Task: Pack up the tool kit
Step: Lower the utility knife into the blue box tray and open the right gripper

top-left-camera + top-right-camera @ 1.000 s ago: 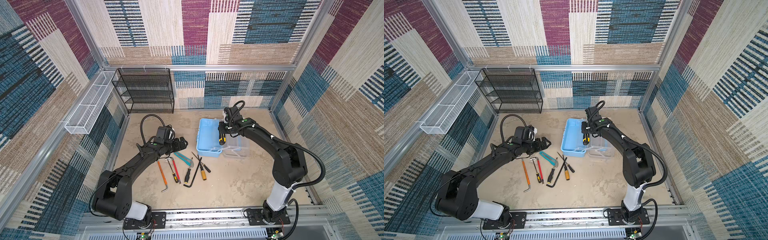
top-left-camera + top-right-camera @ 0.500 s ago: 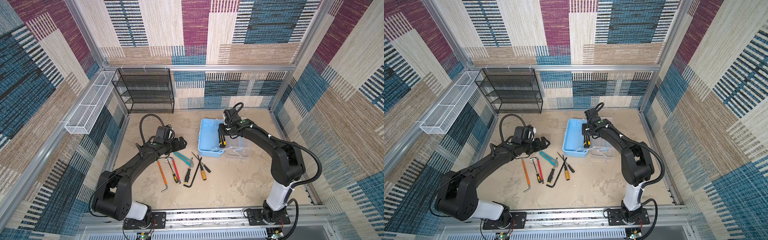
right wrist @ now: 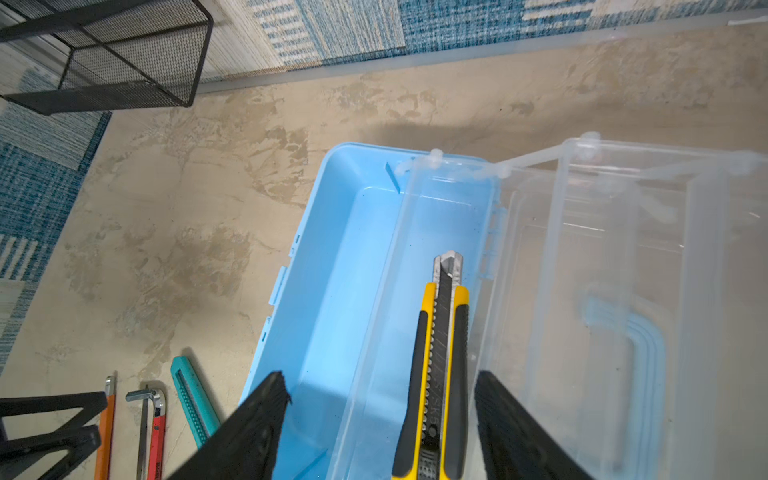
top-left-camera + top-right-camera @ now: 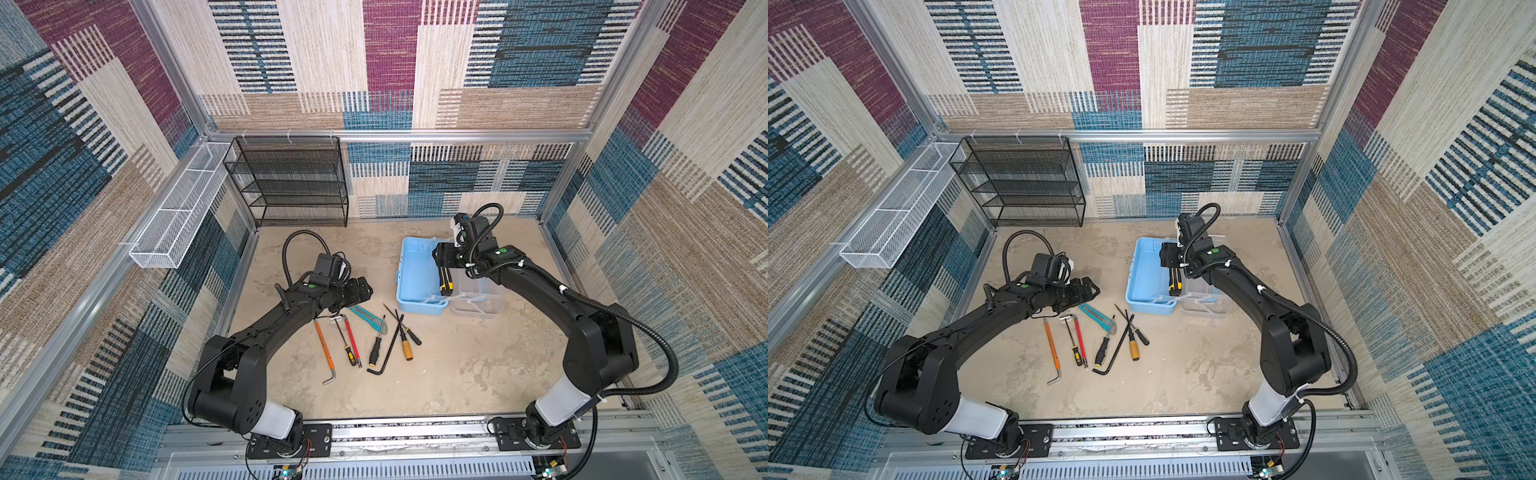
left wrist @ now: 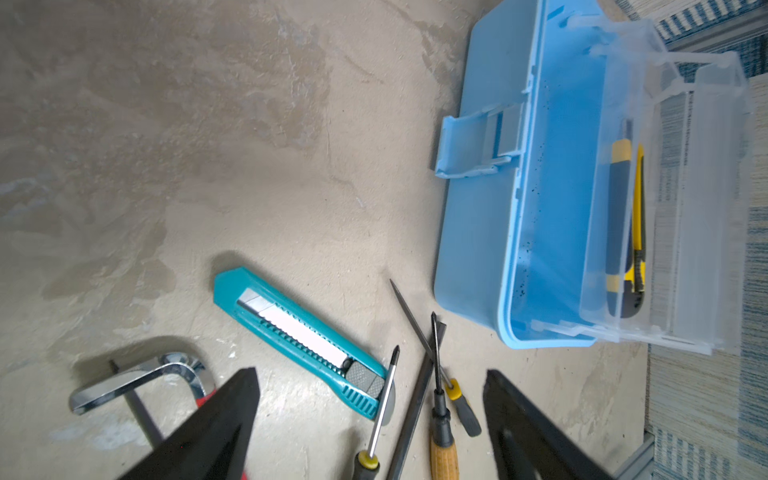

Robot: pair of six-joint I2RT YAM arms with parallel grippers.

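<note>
The light blue tool kit box (image 4: 417,274) stands open at centre right, its clear lid (image 4: 478,301) folded out to the right. A yellow-and-black utility knife (image 3: 440,353) lies in the clear tray (image 3: 376,291) over the box. My right gripper (image 3: 380,380) is open just above it, with both fingers apart from the knife. My left gripper (image 5: 370,375) is open and empty, low over a teal utility knife (image 5: 291,328). Screwdrivers (image 4: 376,345) and hex keys (image 4: 324,351) lie loose on the floor in front of the box.
A black mesh shelf rack (image 4: 291,178) stands against the back wall at the left. A white wire basket (image 4: 178,212) hangs on the left wall. The metal rail (image 4: 415,432) with both arm bases runs along the front edge.
My right gripper has opened and let go of the yellow-and-black knife, which now rests in the tray. The left arm has hardly moved.
</note>
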